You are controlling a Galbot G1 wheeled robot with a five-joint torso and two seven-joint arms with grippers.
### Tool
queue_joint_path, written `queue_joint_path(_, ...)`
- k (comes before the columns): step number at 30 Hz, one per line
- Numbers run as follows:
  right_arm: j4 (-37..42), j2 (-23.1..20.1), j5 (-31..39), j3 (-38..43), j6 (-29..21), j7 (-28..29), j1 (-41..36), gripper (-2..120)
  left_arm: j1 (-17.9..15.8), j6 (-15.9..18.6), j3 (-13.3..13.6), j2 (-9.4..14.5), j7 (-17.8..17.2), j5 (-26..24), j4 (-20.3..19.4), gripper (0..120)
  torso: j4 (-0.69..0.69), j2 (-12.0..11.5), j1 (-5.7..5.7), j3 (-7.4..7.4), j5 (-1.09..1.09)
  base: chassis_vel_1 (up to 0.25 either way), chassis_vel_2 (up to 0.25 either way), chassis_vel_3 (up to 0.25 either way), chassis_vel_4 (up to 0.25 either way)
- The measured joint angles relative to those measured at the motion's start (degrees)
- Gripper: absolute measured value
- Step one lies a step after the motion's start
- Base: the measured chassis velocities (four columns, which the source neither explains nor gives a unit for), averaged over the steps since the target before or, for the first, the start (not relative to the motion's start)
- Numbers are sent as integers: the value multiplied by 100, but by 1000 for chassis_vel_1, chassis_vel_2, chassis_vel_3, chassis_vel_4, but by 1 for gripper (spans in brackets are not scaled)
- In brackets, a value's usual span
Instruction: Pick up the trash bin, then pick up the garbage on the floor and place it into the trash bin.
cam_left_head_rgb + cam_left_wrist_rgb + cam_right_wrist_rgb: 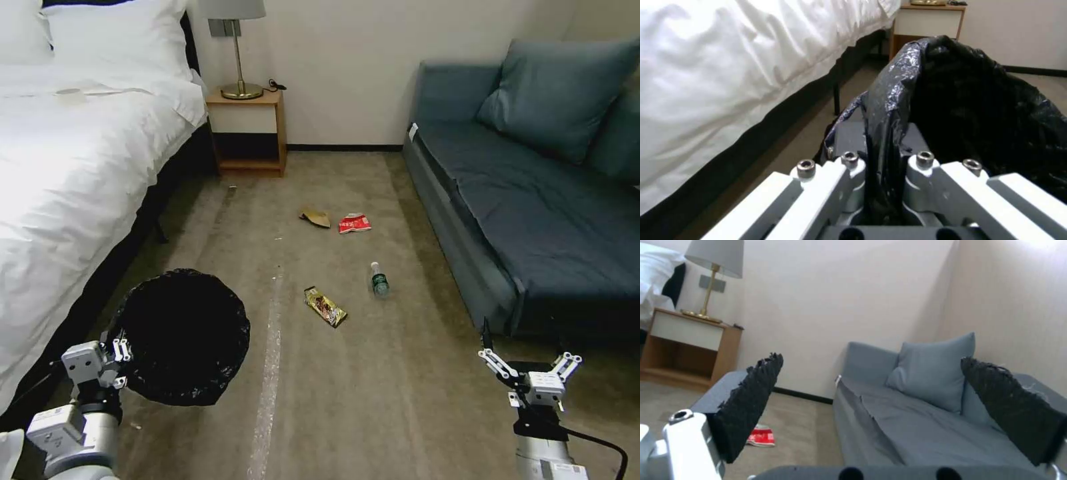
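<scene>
- Gripping the bag-draped rim of the trash bin point(179, 337), the left gripper point(120, 363) sits low at the robot's left, close to the bed point(80, 167); in the left wrist view its fingers point(853, 163) are pinched tight on a fold of the black liner point(889, 110).
- The bin's white body is hidden under the liner, so whether it rests on the carpet point(373, 400) is hard to judge.
- The right gripper point(531, 368) hangs low at the robot's right, near the sofa point(533, 200), its 2 fingers point(751, 400) spread wide and empty.
- 4 pieces of garbage lie on the carpet, well apart from the bin: a gold-brown wrapper point(325, 307), a bottle point(379, 279), a red-and-white packet point(354, 223) and what looks like a tan cardboard scrap point(315, 217).
- In the right wrist view, 1 finger partly hides the packet.
</scene>
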Motion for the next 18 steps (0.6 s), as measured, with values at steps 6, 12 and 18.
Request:
queue_joint_path(6, -15, -4, 5, -2, -1, -3, 25, 100, -45, -8, -3, 2, -8, 2, 56, 6, 0, 0, 0, 0, 0, -108, 104, 116, -111)
queue_joint_path(12, -30, -14, 6, 0, -2, -19, 18, 100, -58, -20, -2, -1, -18, 2, 93, 6, 0, 0, 0, 0, 0, -95, 99, 90, -101)
queue_joint_path(18, -47, -27, 4, 4, 2, -47, 9, 100, -46, -45, 0, -5, -19, 3, 95, 6, 0, 0, 0, 0, 0, -117, 110, 118, -127)
